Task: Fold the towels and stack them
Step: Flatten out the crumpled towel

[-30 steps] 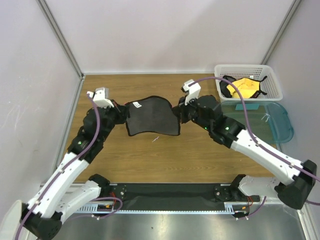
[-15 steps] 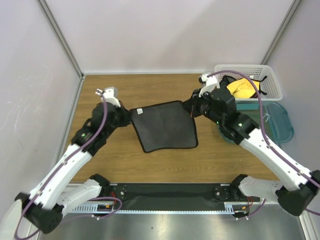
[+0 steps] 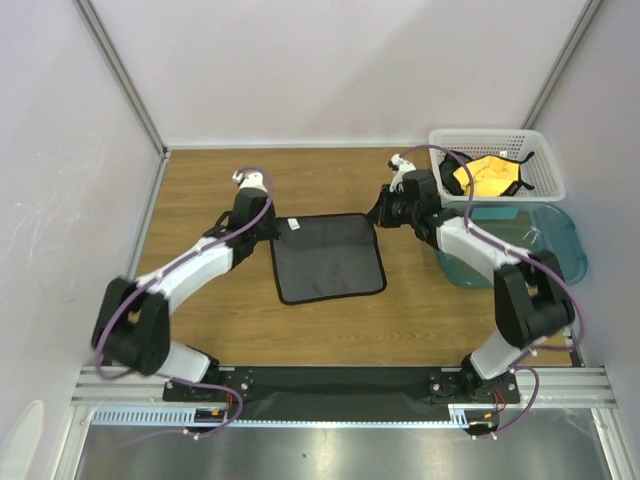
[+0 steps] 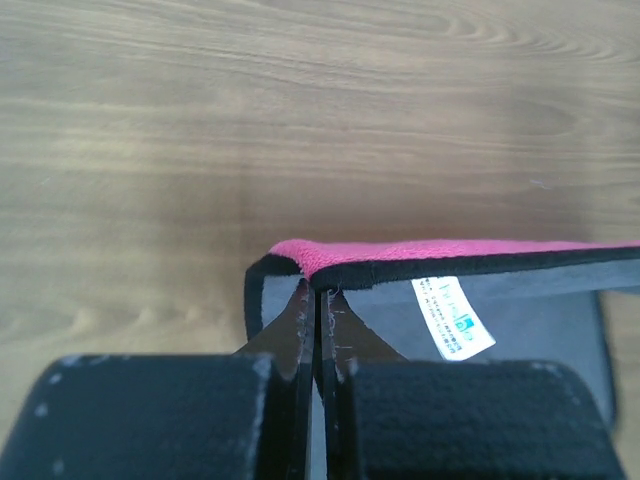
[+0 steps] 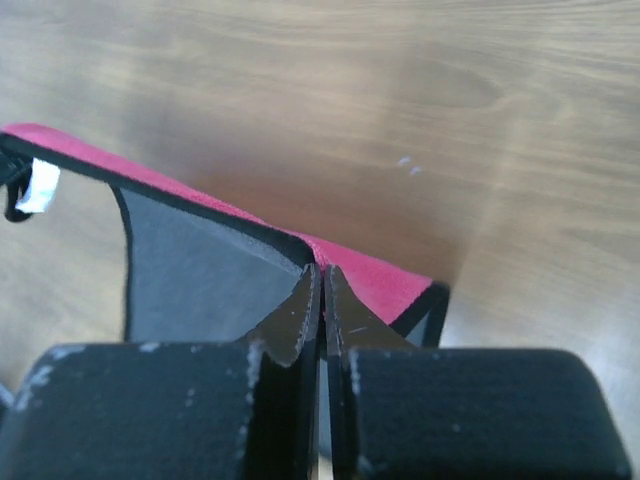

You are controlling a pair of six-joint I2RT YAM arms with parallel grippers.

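Note:
One towel [image 3: 328, 256] is held spread over the wooden table with its black back up and a white label near its far left corner. My left gripper [image 3: 272, 228] is shut on that far left corner; the left wrist view shows the closed gripper [image 4: 318, 290] pinching the black edging, with the towel's pink face [image 4: 450, 248] curling over. My right gripper [image 3: 378, 215] is shut on the far right corner, and the right wrist view shows that gripper [image 5: 322, 270] pinching the towel's lifted corner [image 5: 200, 260]. A yellow towel [image 3: 490, 175] lies crumpled in the basket.
A white lattice basket [image 3: 490, 134] stands at the back right corner. A teal translucent tub [image 3: 555, 250] sits just in front of it, right of my right arm. Grey walls close in the table on the left, back and right.
Both arms have shifted to the right and lowered. The towel, which hung sagging between the grippers, is now held spread low over the table, shifted slightly right.

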